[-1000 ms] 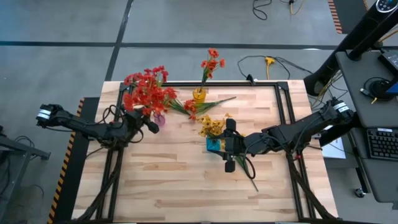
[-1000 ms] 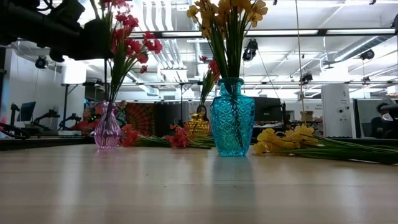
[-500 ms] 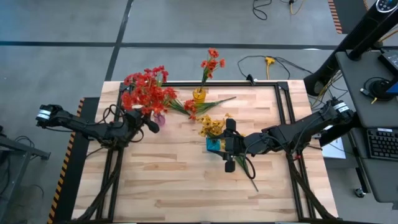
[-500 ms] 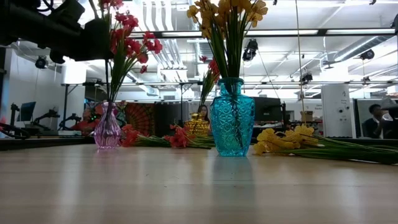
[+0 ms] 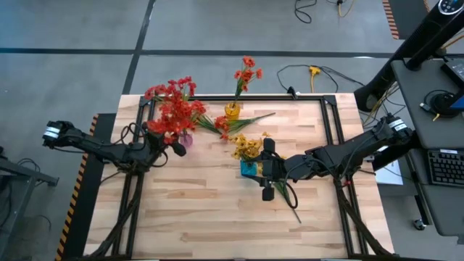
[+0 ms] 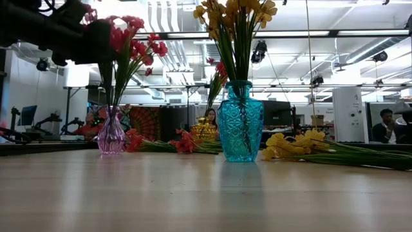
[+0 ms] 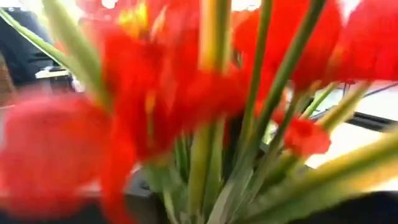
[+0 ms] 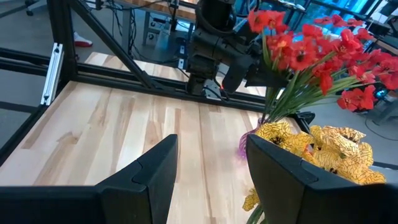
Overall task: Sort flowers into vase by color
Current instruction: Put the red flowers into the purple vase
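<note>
Left tool [image 5: 171,141] — hidden behind red flowers [image 5: 172,109]

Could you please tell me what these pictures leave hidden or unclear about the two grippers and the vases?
- Left gripper: its fingers are buried under the red artificial flowers in the high view; the left wrist view is filled with blurred blooms.
- Small pink glass vase: from above, the blooms hide most of it.
- Teal cut-glass vase: from above, the right gripper covers only its right edge.

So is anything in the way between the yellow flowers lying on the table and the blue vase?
Nothing visible blocks them. The loose yellow flowers lie right beside the blue vase, with bare table around. The right gripper hovers over the vase, jaws open and empty.
</note>
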